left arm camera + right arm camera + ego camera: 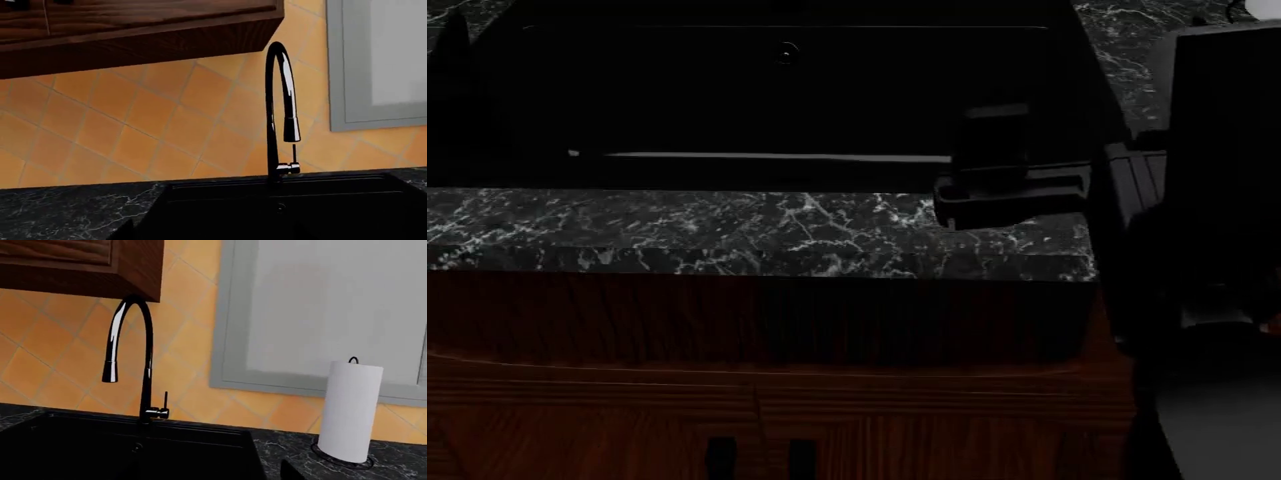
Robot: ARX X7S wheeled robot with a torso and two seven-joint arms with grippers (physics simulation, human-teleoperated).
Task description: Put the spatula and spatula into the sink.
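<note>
Neither wood-handled spatula shows anywhere around the glossy black rectangular sink [787,90]. I judge them light, stiff, slippery-bladed; I'd pinch mid-handle. My right gripper [1014,165] hangs over the sink's edge; how open, I cannot tell.

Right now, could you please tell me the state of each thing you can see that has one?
Faucet: upright, no water running.
Sink: looks empty where visible; no spatula in view.
Paper towel roll: standing upright on its holder on the counter.
Upper cabinet: doors appear closed.
Right arm: over the sink's right edge; gripper state cannot be told.
</note>
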